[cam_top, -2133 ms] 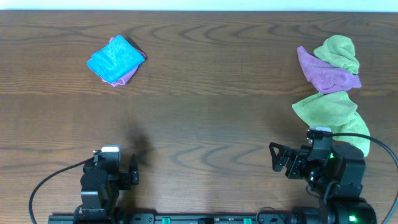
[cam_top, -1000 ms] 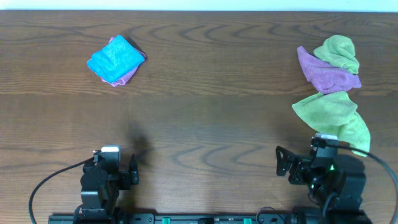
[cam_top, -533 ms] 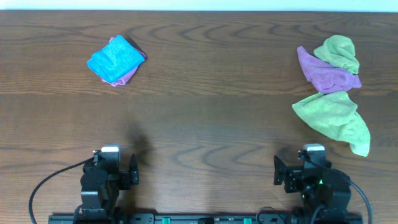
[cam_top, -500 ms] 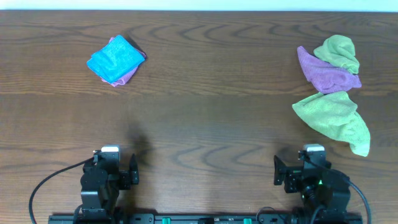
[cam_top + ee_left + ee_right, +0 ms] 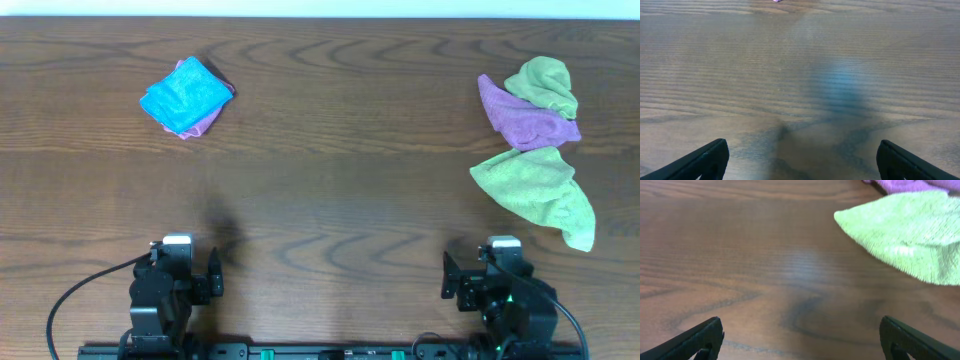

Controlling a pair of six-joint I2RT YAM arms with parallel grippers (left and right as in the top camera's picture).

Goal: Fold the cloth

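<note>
Cloth (image 5: 185, 95) is lying at ten o'clock on the desk (image 5: 330, 190), apparently already folded into a square atop a purple cloth (image 5: 206, 121). Left fingers (image 5: 705, 159) and right fingers (image 5: 695, 337) are gaping wide at seven and five o'clock, holding nothing; little seems left.

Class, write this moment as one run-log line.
blue cloth: atop purple cloth, far left, untouched | left gripper: open, empty | right gripper: open, empty, near green cloth

A dark brown wooden counter (image 5: 350, 180) with wavy grain fills the view. A narrow white strip (image 5: 320, 8) runs along its far edge.
</note>
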